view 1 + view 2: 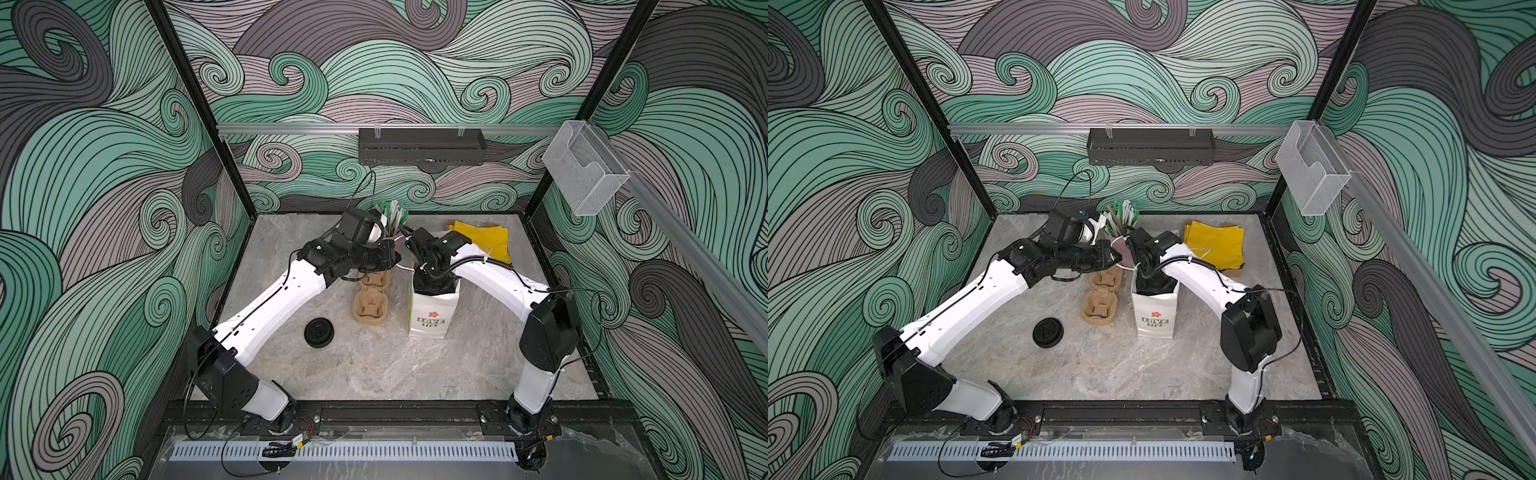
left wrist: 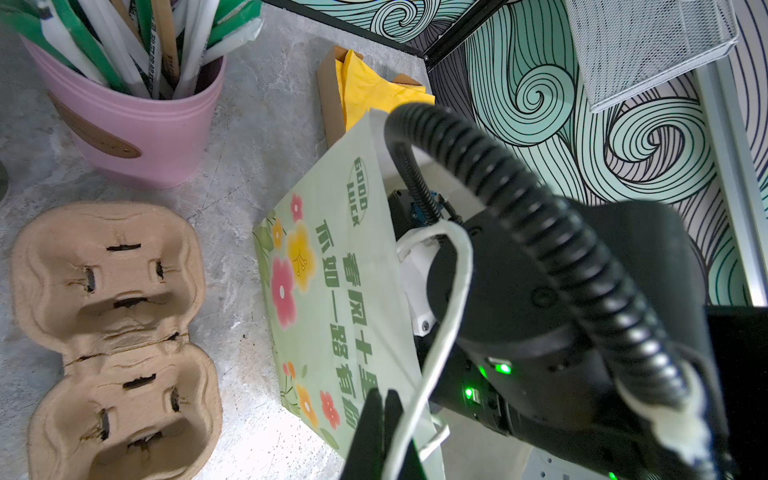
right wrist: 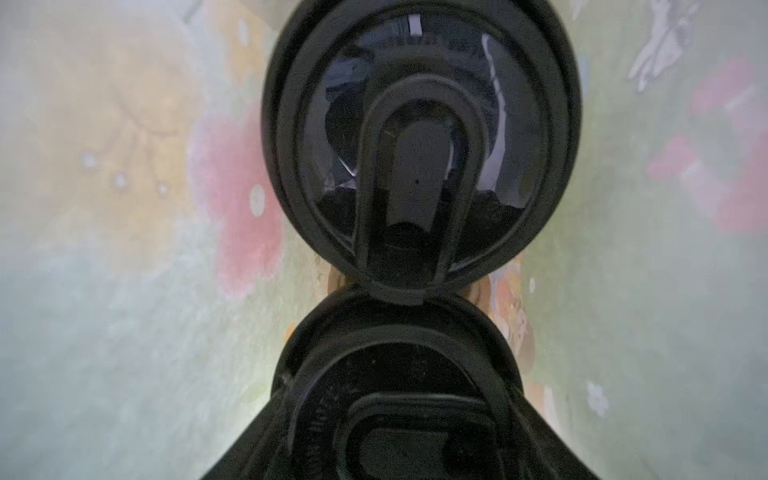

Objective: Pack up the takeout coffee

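Note:
A pale-green flowered paper bag [image 1: 432,320] [image 1: 1156,320] [image 2: 332,291] stands upright mid-table. My left gripper [image 2: 382,395] [image 1: 395,259] is shut on the bag's white cord handle [image 2: 453,291]. My right arm reaches straight down into the bag's mouth, so the right gripper is hidden in both top views. The right wrist view looks down inside the bag. There the takeout coffee shows as two black sip lids, a farther one [image 3: 419,137] and a nearer one [image 3: 399,374]. My right gripper [image 3: 399,419] is shut on the nearer cup, a finger [image 3: 249,453] on each side. The cups' sides are hidden.
A brown pulp two-cup carrier lies left of the bag. A loose black lid [image 1: 319,332] [image 1: 1048,332] sits nearer the front. The pink cup of straws [image 2: 137,124] [image 1: 390,224] and yellow napkins [image 1: 482,239] [image 1: 1217,245] are at the back.

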Tool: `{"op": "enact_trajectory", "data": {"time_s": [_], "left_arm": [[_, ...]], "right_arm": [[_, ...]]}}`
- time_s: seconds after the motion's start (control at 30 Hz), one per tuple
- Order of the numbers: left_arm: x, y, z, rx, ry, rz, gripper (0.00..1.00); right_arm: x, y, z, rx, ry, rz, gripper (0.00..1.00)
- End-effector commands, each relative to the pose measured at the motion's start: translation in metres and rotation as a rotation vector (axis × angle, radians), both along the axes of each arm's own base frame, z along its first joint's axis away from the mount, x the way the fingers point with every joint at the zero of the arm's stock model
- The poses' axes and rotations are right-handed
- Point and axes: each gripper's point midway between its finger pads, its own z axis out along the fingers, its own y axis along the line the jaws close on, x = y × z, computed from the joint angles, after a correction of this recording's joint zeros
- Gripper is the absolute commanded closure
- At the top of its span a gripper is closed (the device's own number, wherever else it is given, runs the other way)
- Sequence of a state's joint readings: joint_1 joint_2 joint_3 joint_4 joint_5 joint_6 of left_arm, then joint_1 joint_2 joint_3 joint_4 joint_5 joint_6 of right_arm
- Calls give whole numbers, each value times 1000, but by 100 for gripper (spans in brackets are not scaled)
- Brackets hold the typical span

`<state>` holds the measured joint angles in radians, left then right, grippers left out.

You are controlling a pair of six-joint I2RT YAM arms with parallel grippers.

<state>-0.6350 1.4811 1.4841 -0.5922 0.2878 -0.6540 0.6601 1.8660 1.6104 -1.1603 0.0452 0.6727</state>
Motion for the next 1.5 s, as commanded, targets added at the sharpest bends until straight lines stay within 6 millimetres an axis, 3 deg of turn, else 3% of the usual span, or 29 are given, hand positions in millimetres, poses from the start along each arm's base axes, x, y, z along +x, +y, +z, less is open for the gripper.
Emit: {"op": "enact_trajectory", "data": {"time_s": [0.0,0.33,0.47,1.03,1.47], "left_arm": [[-4,9,8,11,-23,0,100],[-4,9,8,12,-21,-2,100],[-4,8,9,10,-25,-2,100],[-5,14,6,29,-25,11,100],[-6,15,3,47,-23,8,100]], "right_arm": [[-89,-41,-168,-230,525,-31,48],[-90,-38,-185,-220,553,-20,48],[-88,-38,-181,-215,540,-19,46],[-51,-23,-99,-154,349,10,25],[-39,-17,-66,-114,275,15,15]]}}
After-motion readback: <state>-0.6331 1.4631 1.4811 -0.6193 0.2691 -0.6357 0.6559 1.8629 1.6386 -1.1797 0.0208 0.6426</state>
